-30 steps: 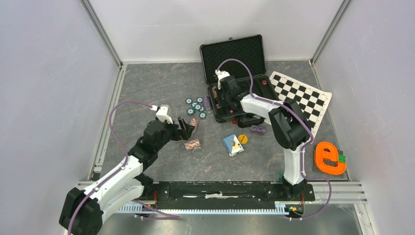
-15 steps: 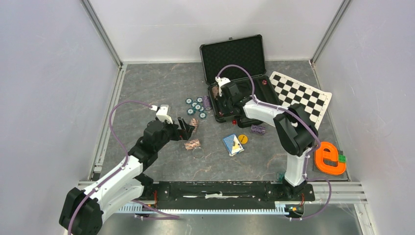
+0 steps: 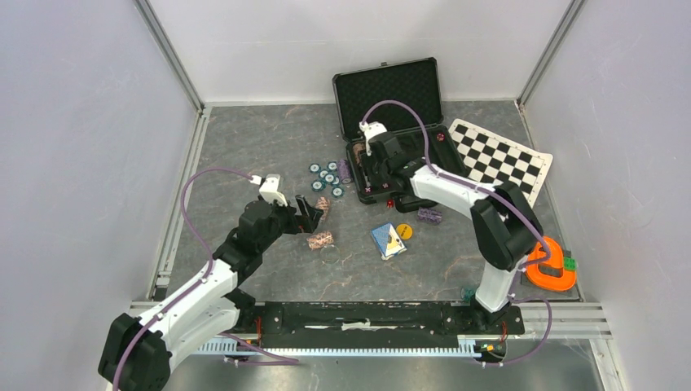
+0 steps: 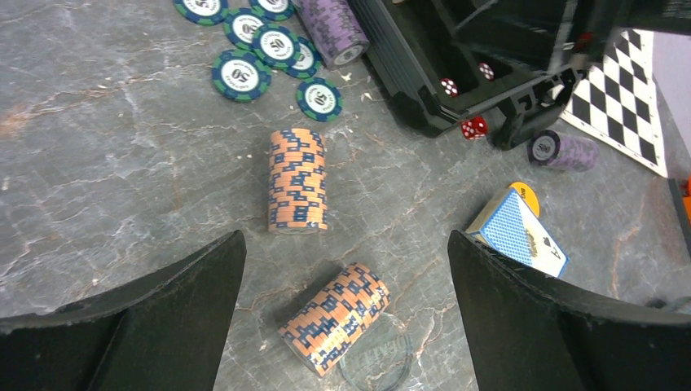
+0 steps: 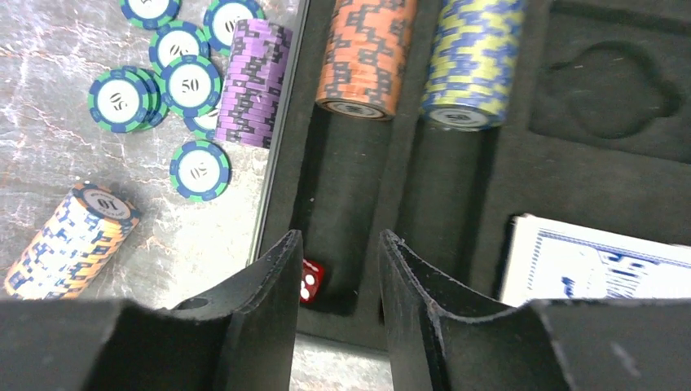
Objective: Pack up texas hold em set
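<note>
Chip roll (image 4: 334, 318), orange and blue, lies on the bench (image 4: 122, 163) beneath the left pincer (image 4: 344, 238), between its wide-spread jaws, long axis askew to them; the right pincer (image 5: 340, 238), narrowly parted and empty, hangs over the case (image 5: 603, 187).

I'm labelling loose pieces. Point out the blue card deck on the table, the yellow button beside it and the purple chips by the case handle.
blue card deck (image 4: 512, 235): left wrist view, its patterned back.
yellow button (image 3: 405, 230): top view, centre of its face.
purple chips (image 4: 569, 152): left wrist view, the stack's side.
</note>
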Robot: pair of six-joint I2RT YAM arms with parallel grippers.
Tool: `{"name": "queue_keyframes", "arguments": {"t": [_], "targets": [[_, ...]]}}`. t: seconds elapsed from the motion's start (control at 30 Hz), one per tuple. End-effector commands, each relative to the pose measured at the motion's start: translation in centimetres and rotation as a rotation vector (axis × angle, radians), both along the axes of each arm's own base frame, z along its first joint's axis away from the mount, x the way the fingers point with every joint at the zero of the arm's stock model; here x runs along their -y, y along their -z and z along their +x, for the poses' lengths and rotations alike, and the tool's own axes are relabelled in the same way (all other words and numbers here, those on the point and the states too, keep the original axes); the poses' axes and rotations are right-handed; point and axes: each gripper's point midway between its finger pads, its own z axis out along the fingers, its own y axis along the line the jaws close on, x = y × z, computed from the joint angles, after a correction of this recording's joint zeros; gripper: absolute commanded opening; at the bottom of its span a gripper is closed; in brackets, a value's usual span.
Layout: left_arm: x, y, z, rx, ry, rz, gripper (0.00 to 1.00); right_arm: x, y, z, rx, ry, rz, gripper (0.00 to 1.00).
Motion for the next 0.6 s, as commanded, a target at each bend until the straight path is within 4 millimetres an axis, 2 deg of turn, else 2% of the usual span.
{"name": "queue_keyframes", "arguments": {"t": [0.0,0.1,0.17,0.2,0.23,0.33,0.47,0.57], "targets": [[-1.6,-0.9,0.6,0.056,-0.069,0.041,1.0,1.8,-6.5,-0.4,0.154,0.004,0.017,0.46],[-2.5,-0.9,0.5,0.064,-0.113,0.051,1.0,4.5,-6.5,-3.0,0.184,-0.066,-0.079,0.56],[-2.8,-1.1,0.5,0.076,-0.124,0.047,1.0,7.1,-6.1,-4.8,0.193,-0.084,-0.162,0.68],[-2.8,-1.2,0.5,0.079,-0.122,0.046,1.0,8.6,-6.0,-5.7,0.193,-0.072,-0.191,0.71],[-2.7,-1.3,0.4,0.082,-0.118,0.042,1.0,10.1,-5.5,-6.6,0.177,-0.063,-0.209,0.74],[-2.3,-1.1,0.4,0.077,-0.102,0.037,1.0,12.8,-3.8,-9.0,0.114,-0.066,-0.208,0.81],[-2.0,-1.0,0.6,0.068,-0.087,0.039,1.0,15.2,-1.3,-10.4,0.03,-0.014,-0.238,0.88],[-1.8,-0.8,0.5,0.065,-0.077,0.04,1.0,14.5,0.3,-11.1,-0.06,-0.079,-0.247,0.97]]}}
